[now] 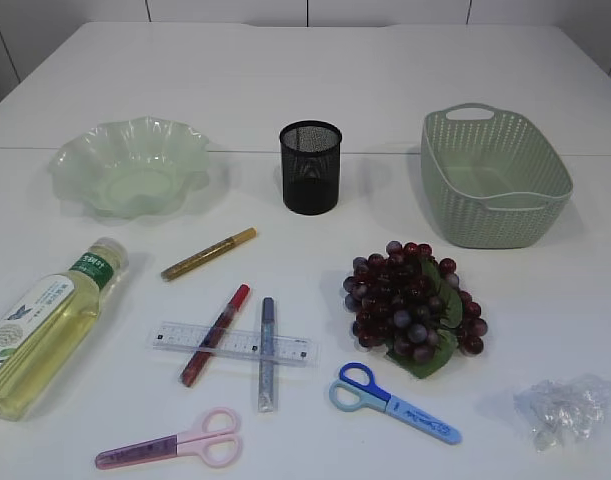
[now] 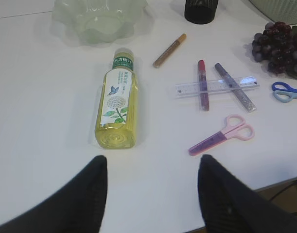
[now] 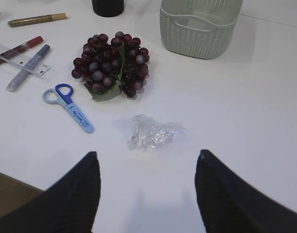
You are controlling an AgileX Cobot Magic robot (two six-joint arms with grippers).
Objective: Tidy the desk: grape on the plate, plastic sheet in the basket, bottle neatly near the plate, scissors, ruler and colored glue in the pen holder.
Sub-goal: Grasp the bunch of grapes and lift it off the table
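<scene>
The grape bunch (image 1: 413, 300) lies right of centre on the table (image 1: 385, 80), near the basket (image 1: 493, 178) and well apart from the plate (image 1: 130, 165) at far left. It is judged light but loose and knobbly, likely to sag if pinched by one berry; a hold across the thick middle of the cluster is advised.

The crumpled plastic sheet (image 3: 153, 132) lies at near right, just ahead of the right gripper (image 3: 146, 194). It is judged almost weightless, springy and slippery, so a deep pinch through its bulk is called for.

The bottle (image 2: 117, 104) lies on its side at near left, cap pointing towards the plate, just ahead of the left gripper (image 2: 152, 194). It appears full, so it is judged the heaviest item, smooth and apt to roll; the body is best spanned across its width.

The ruler (image 1: 231, 343) lies flat on top of two glue pens (image 1: 214, 334) and is judged thin, stiff and hard to lift by an edge. The pink scissors (image 1: 173, 444) and blue scissors (image 1: 393, 402) lie nearer, the mesh pen holder (image 1: 310, 167) far behind.

Both grippers are seen spread wide, with nothing held.
</scene>
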